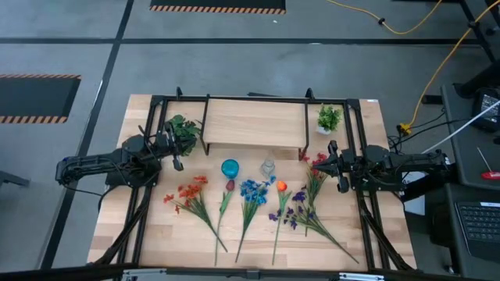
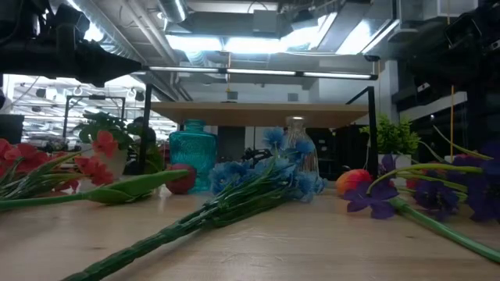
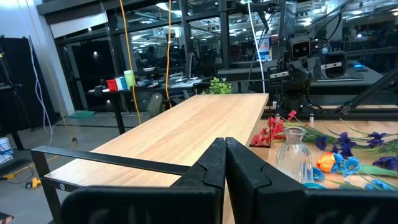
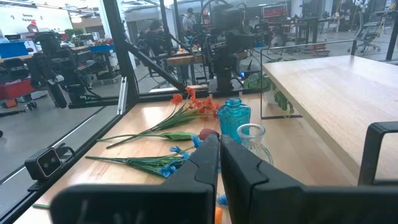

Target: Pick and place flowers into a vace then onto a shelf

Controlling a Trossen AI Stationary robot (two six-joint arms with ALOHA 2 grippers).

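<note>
Nothing of the task looked done at this moment. All the flowers lay flat on the table (image 1: 156,234), stems pointing toward its near edge: the red-orange spray (image 1: 190,193) nearest the left end effector (image 1: 176,156), then the dark red bud (image 1: 230,186), the blue spray (image 1: 251,191) midway between the two end effectors, the orange bud (image 1: 281,186), the purple spray (image 1: 298,209) and the red spray (image 1: 316,168) lying just beside the right end effector (image 1: 334,156).

Both vases stood empty between the two end effectors: the teal vase (image 1: 230,168) on the left end effector's side and the clear glass vase (image 1: 268,168) toward the right one. The shelf (image 1: 254,125) carried no vase; it ran beyond both end effectors, across the far half of the table. Two potted plants sat off its ends, one (image 1: 182,131) close to the left end effector, the other (image 1: 329,118) past the right.

The left end effector was clenched on nothing, its fingers pressed together in its wrist view. The right end effector was likewise clenched and empty, hovering over the table.

Judging from this, every step remained: picking up stems, setting them in a vase, and lifting the vase to the shelf.
</note>
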